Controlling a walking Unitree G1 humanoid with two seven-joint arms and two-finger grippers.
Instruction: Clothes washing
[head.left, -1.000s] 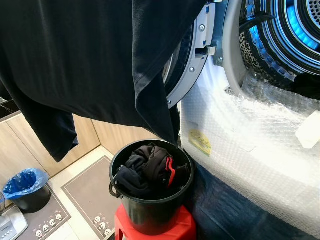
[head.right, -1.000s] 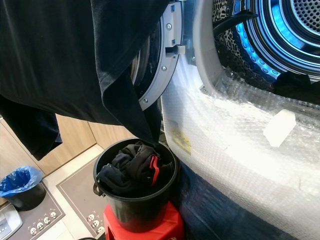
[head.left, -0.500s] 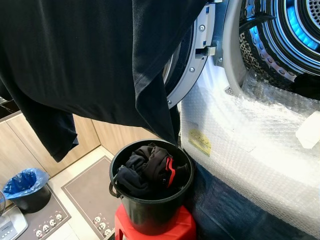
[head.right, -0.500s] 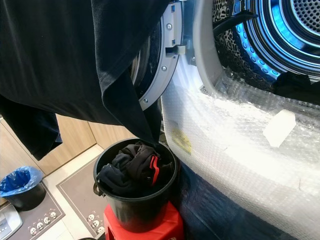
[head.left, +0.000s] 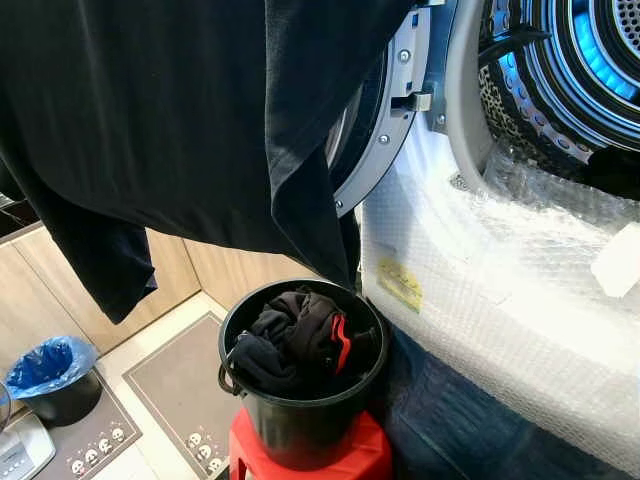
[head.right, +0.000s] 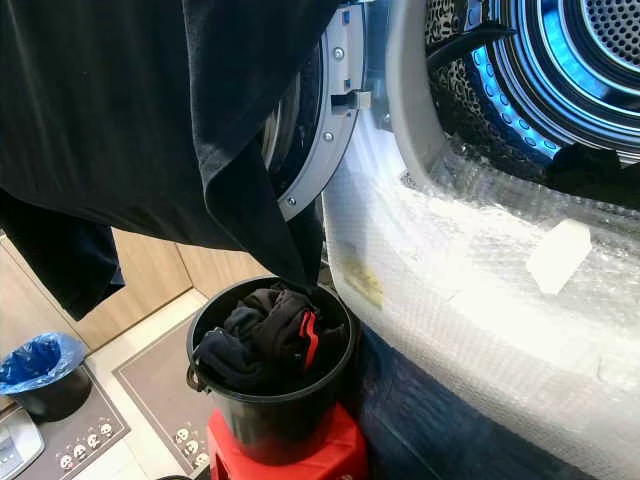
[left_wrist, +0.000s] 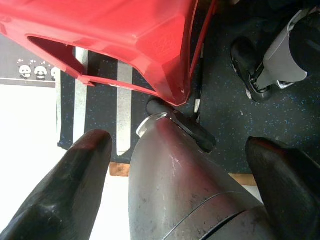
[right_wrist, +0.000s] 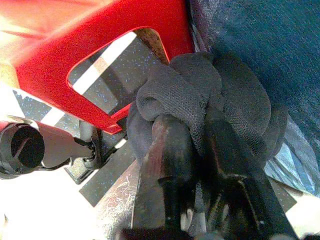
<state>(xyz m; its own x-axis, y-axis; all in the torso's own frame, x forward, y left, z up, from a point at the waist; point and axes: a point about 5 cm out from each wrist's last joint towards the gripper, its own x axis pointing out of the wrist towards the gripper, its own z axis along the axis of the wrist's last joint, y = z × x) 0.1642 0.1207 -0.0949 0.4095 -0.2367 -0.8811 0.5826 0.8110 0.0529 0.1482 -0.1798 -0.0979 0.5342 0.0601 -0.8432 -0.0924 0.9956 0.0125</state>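
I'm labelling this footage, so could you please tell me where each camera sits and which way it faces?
Left eye view: on the head, looking forward and down at the black bucket of dark clothes, a hanging black garment and the open washer drum.
Right eye view: its stereo twin, same scene.
Left wrist view: on the left arm, looking down past the open left claw at the red stool and floor.
Right wrist view: on the right arm, facing the right claw shut on a dark cloth.
Both wrist views share the red stool.

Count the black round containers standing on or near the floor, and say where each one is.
2. A black bucket full of dark clothes stands on the red stool beside the washing machine. A smaller bin with a blue liner stands on the floor left. Others may be hidden.
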